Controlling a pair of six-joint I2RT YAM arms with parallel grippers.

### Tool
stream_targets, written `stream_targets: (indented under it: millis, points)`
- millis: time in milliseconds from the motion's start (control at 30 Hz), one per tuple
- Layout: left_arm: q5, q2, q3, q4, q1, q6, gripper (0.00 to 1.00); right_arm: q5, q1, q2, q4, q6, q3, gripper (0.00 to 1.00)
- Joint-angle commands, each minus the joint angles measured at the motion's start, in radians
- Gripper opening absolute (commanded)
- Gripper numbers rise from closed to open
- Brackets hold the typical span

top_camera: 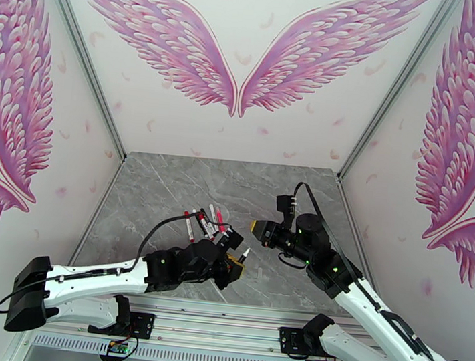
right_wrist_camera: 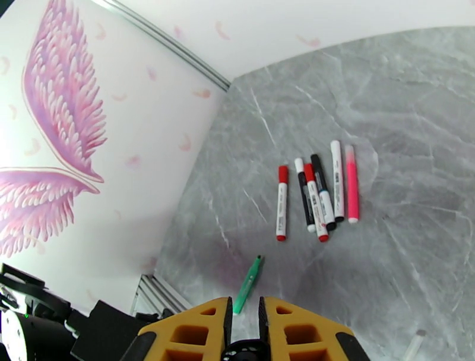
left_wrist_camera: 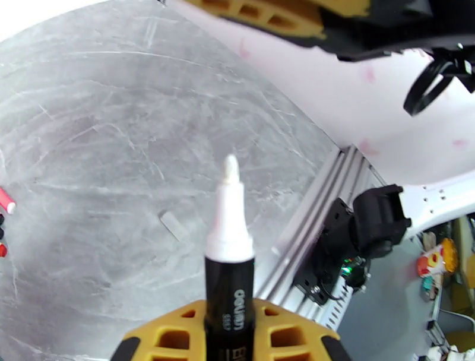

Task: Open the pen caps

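Note:
My left gripper [top_camera: 235, 261] [left_wrist_camera: 228, 323] is shut on a black-barrelled pen [left_wrist_camera: 228, 297] whose white nib [left_wrist_camera: 228, 178] [top_camera: 245, 252] stands bare, pointing up and to the right. Up and to its right, apart from it, my right gripper [top_camera: 254, 226] [right_wrist_camera: 244, 306] is shut, with a dark round pen cap [right_wrist_camera: 240, 350] low between its fingers. Several capped pens [right_wrist_camera: 320, 196] [top_camera: 205, 225] lie side by side on the grey table, red, black, white and pink. A green pen [right_wrist_camera: 248, 285] lies alone nearer the gripper. One whitish cap [left_wrist_camera: 172, 226] [right_wrist_camera: 414, 344] rests loose on the table.
The grey marble table [top_camera: 170, 185] is walled by panels painted with pink wings on three sides. A metal rail [top_camera: 225, 307] carrying both arm bases runs along the near edge. The right arm's black cable [top_camera: 303, 191] loops above its wrist.

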Motion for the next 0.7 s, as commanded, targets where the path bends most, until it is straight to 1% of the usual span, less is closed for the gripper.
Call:
stream_targets:
  millis: [0, 133, 300, 467, 667]
  points:
    - [0.062, -0.065, -0.01, -0.004, 0.013, 0.02, 0.0, -0.016, -0.004, -0.002, 0.046, -0.03, 0.017, 0.11]
    - [0.032, -0.09, -0.034, 0.019, 0.029, 0.016, 0.0, -0.005, -0.004, 0.0, 0.018, -0.039, 0.02, 0.12]
    - [-0.006, -0.094, -0.052, 0.053, 0.034, 0.0, 0.0, 0.019, -0.003, -0.029, -0.071, -0.061, -0.003, 0.14]
    - [-0.047, -0.137, -0.091, 0.103, 0.047, -0.024, 0.0, 0.128, -0.001, -0.022, -0.34, -0.105, 0.002, 0.15]
    - [-0.066, -0.153, -0.085, 0.09, 0.051, -0.023, 0.0, 0.211, 0.001, -0.033, -0.499, -0.136, -0.062, 0.16]
